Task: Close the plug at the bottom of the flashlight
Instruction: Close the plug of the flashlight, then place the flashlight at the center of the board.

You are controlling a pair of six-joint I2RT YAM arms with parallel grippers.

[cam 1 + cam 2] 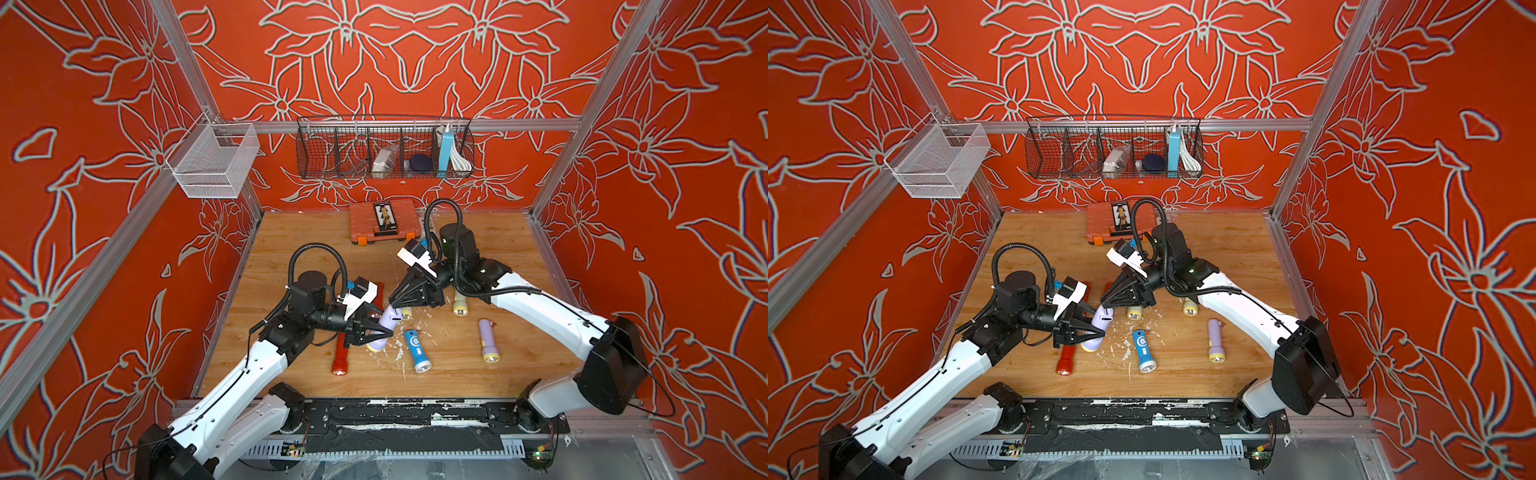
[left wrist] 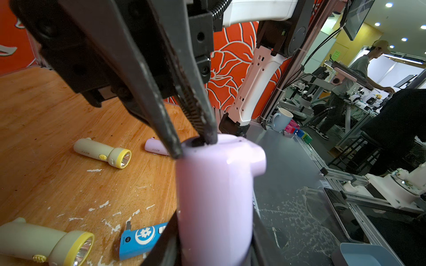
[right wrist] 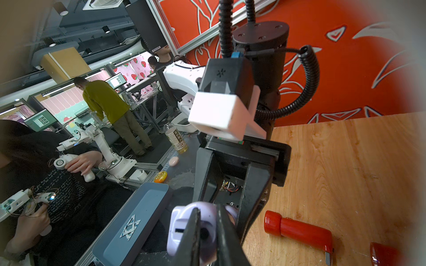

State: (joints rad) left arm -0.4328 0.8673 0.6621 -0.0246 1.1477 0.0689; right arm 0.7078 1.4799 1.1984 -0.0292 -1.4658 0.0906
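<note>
White flower emblem point(image 2: 144, 234) on the blue flashlight point(image 2: 134, 248), small round logo point(image 2: 128, 239) beside it unreadable, six-pointed star outline point(image 3: 130, 226) on the grey-blue tray point(image 3: 149, 191), bottle label point(image 3: 176, 138) characters illegible

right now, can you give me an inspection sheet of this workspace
surface: wooden table, scuffed, with white flecks
job's things: lilac flashlight, held tilted, tail end up
clutter: blue flashlight, red flashlight, second lilac flashlight, cream flashlights, orange case
grippers: left gripper jaws shut on lilac flashlight's body; right gripper jaws nearly together at its tail, grip unclear
cables: black hoses loop above both wrists
surroundings: red floral walls; black wire basket; white mesh basket
</note>
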